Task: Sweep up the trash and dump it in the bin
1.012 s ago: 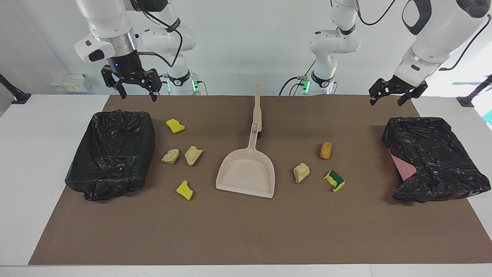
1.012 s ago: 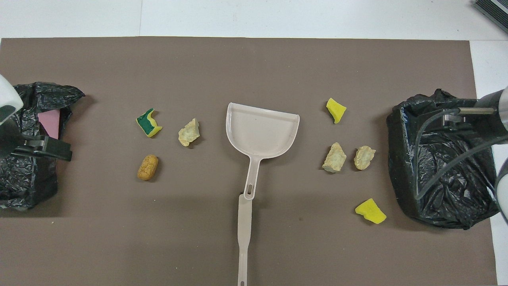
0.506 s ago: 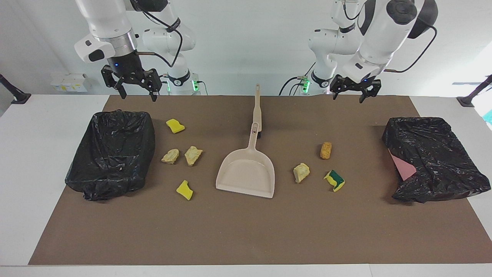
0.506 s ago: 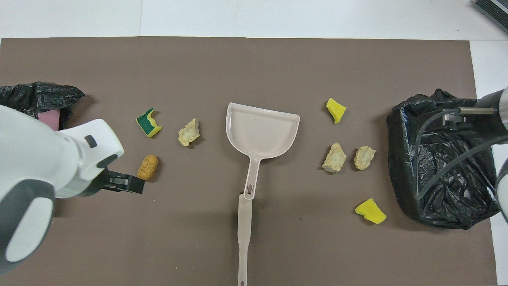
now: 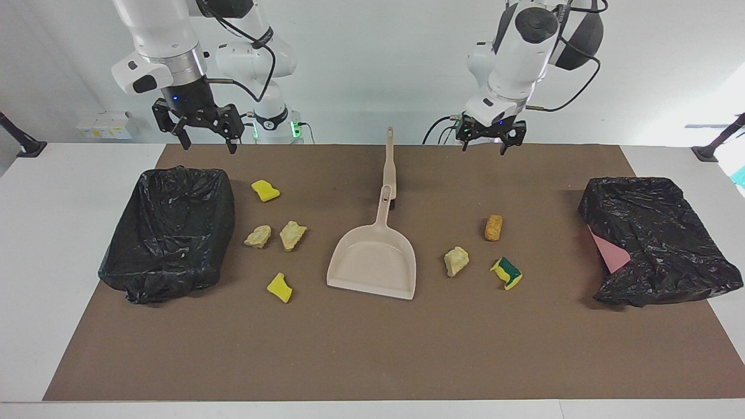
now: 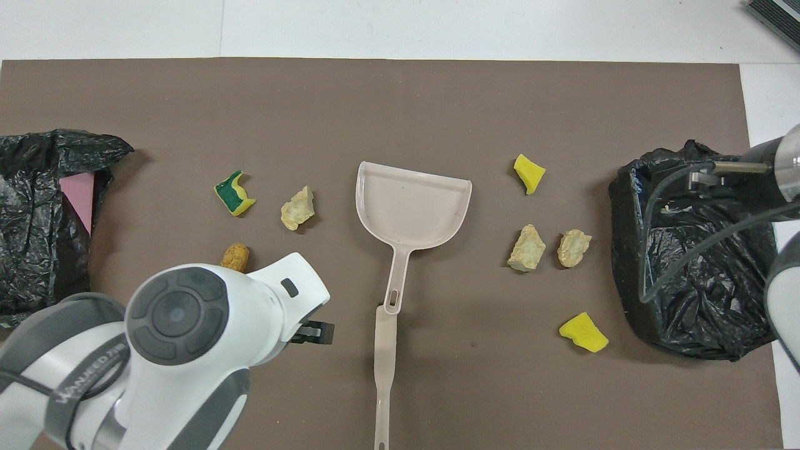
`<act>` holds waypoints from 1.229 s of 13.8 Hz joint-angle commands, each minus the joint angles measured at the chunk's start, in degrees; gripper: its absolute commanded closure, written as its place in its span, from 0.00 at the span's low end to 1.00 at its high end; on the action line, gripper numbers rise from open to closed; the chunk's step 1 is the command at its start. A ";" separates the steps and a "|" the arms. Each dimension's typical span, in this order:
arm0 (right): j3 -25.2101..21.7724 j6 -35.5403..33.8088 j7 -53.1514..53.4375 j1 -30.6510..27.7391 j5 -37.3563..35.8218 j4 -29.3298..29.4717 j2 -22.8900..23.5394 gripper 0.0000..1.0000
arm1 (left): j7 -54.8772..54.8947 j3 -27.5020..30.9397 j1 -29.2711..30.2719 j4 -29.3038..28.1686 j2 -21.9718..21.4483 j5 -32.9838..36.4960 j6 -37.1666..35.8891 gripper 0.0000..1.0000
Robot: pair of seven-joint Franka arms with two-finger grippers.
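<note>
Beige plastic makes the dustpan (image 5: 372,262), which lies flat in the middle of the brown mat (image 5: 372,349). The left gripper (image 5: 490,142) has swung in from its end's bin (image 5: 657,238) and now hangs wide and empty beside the brush handle (image 5: 389,163), likely to grab it. The right gripper (image 5: 201,131) waits, wide too, up by the other bin (image 5: 169,233). No trash (image 5: 456,260) is swept yet; seven bits lie on both sides of the dustpan. Lots of bare mat lies farther from the robots than the dustpan.
</note>
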 commanded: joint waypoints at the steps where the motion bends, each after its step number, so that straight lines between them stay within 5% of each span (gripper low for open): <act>1: 0.45 3.06 6.58 2.26 1.10 -0.98 1.12 0.00 | -2.35 1.06 -4.68 -5.39 -1.76 -0.62 5.08 0.00; 7: 0.54 10.44 26.00 12.01 1.19 -5.19 4.99 0.00 | -14.99 1.06 -16.81 -15.84 -1.23 -0.97 19.93 0.00; 11: 0.54 13.85 31.71 18.78 3.11 -7.90 8.94 0.00 | -22.55 1.06 -23.05 -17.61 2.63 -0.97 26.35 0.00; 16: 0.63 26.26 36.91 24.06 8.31 -16.18 11.31 0.00 | -23.53 0.97 -25.26 -20.16 2.64 -1.58 27.68 0.00; 17: 0.54 27.67 37.61 25.03 8.31 -16.53 12.37 0.00 | -23.62 0.97 -25.26 -20.16 2.64 -1.58 27.60 0.15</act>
